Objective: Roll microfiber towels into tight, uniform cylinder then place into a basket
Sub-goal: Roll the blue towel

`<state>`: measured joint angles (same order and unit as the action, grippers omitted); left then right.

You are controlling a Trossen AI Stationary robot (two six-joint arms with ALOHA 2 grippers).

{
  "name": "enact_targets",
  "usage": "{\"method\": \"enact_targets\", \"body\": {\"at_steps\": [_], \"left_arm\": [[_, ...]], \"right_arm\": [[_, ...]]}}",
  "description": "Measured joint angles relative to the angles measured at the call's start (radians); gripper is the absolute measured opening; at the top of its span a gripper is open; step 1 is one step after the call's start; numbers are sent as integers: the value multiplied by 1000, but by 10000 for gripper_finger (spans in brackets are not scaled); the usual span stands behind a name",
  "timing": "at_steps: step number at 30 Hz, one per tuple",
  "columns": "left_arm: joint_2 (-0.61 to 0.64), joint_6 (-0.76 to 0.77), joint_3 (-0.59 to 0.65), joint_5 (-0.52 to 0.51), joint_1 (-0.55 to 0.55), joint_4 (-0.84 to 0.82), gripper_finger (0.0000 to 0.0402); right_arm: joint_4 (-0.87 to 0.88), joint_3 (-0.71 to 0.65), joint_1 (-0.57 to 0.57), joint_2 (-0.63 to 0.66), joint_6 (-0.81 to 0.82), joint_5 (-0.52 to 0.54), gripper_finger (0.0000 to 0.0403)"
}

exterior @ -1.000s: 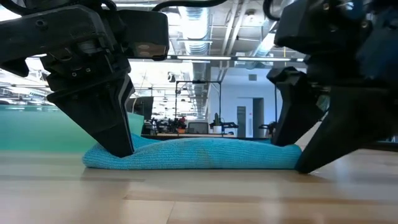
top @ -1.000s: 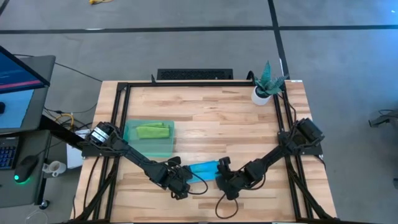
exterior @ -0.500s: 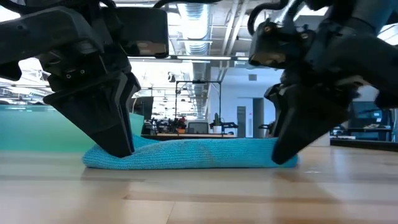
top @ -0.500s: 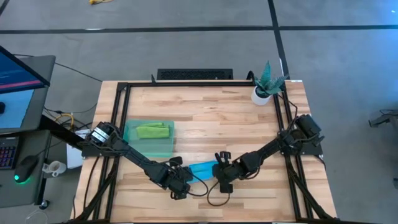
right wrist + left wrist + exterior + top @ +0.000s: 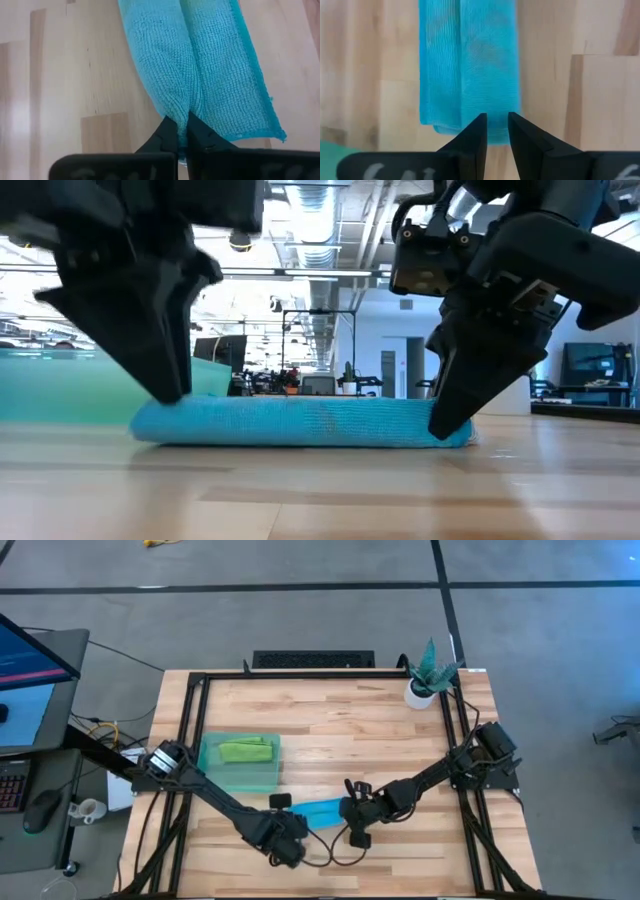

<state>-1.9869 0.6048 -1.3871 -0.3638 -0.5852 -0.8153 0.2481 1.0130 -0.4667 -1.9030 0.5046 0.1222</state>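
Here, blue towel (folded) in right end effector.

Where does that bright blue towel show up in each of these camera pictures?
High view: blue towel near the table's front edge, between both arms.
Low view: a long flat roll across the middle.
Left wrist view: a folded strip ahead of the left tool.
Right wrist view: towel pinched by the right tool.
Shared landmark: the wooden tabletop.

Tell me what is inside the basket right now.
A lime green towel lies in the far part of the basket, near its far edge. The rest of the tray floor looks bare. Whether anything lies under the green towel cannot be seen.
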Motion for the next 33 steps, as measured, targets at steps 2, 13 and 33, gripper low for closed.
{"method": "enact_targets", "body": {"at_steps": [2, 13, 33], "left_arm": [[0, 1, -22, -36, -14, -26, 70], [2, -18, -44, -85, -33, -75, 90], [5, -113, 71, -65, -29, 88, 242]], "right_arm": [[0, 0, 0, 0, 13, -2, 21], [-2, 0, 0, 0, 22, -6, 24], [-14, 0, -2, 0, 56, -24, 33]]}}
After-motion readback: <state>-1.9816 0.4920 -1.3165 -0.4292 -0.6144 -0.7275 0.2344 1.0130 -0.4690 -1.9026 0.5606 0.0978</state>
